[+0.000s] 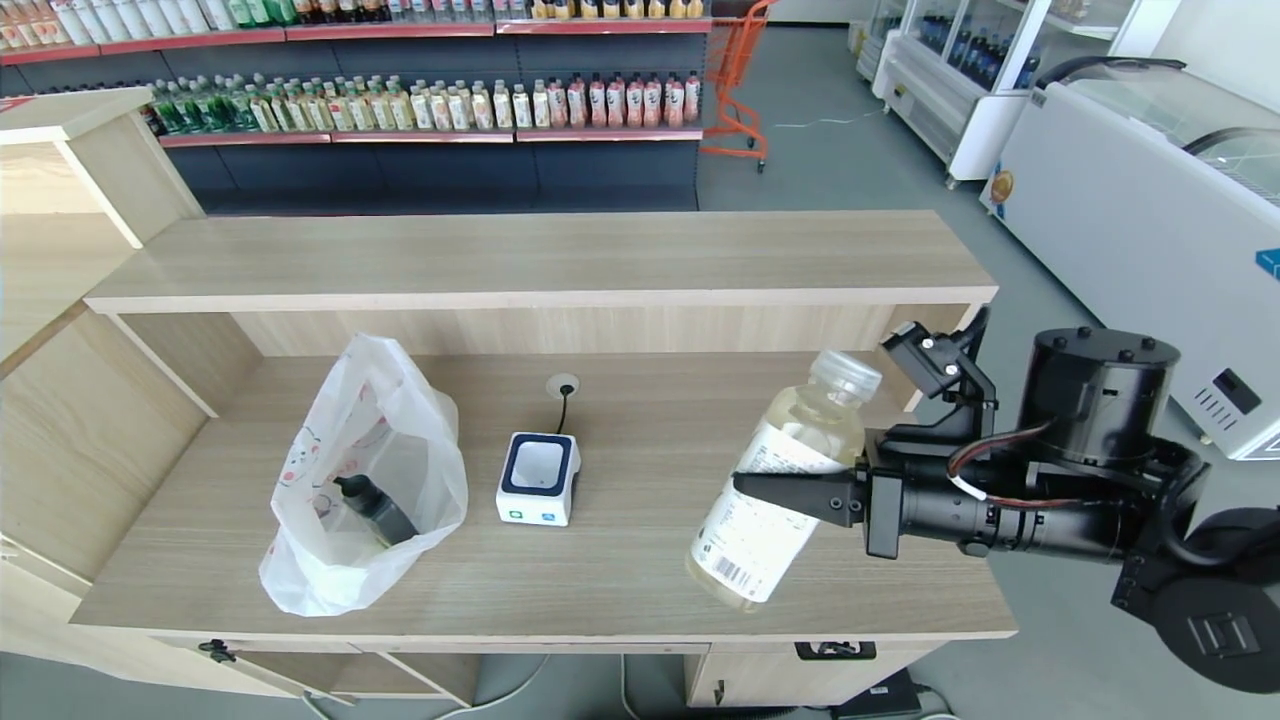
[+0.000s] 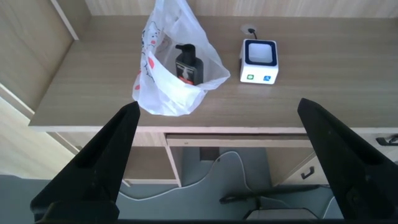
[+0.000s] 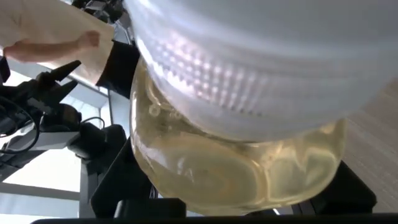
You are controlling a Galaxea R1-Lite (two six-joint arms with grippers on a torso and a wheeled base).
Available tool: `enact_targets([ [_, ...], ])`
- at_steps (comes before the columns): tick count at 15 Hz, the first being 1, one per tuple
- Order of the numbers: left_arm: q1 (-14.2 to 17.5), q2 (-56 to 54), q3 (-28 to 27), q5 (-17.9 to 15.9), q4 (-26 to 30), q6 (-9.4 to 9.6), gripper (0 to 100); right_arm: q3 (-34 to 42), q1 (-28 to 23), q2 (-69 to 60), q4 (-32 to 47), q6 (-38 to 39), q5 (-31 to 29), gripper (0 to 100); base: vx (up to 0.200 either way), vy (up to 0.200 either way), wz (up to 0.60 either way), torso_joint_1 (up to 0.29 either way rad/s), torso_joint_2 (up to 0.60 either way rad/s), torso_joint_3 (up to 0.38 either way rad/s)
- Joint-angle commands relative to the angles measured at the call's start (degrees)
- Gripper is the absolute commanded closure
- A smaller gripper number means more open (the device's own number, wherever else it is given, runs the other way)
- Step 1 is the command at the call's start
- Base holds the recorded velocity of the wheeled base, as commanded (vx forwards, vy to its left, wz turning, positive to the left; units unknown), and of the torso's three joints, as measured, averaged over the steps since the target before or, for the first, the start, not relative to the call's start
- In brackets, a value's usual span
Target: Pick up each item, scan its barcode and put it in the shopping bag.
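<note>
The right gripper [image 1: 765, 490] is clamped around a clear bottle [image 1: 755, 545] of pale drink, holding it tilted above the counter [image 1: 600, 585], cap uppermost and barcode low. The scanner [image 1: 539, 478] sits off to that gripper's left. The shopping bag [image 1: 300, 570] lies farther the same way, with a dark pump bottle [image 1: 375, 508] inside. The left gripper [image 2: 219, 106] hangs spread wide and empty, out before the counter's front edge.

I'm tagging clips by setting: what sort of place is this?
Most likely a small shop's checkout: a wooden counter with a barcode scanner and shopping bag, shelves of bottled drinks behind, and freezers to one side.
</note>
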Motion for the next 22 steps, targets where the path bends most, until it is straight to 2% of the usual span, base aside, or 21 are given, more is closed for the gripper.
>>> enact_targets([
  [1, 0.0, 0.0, 0.0, 0.0, 0.0, -0.02, 0, 0.7, 0.3, -0.3, 0.0, -0.2, 0.1, 100, 0.0, 0.0, 0.0, 0.0, 0.0, 0.0],
  [22, 0.0, 0.0, 0.0, 0.0, 0.0, -0.02, 0, 0.6, 3.5, -3.8, 5.5, 6.2, 1.7, 100, 0.0, 0.0, 0.0, 0.0, 0.0, 0.0],
])
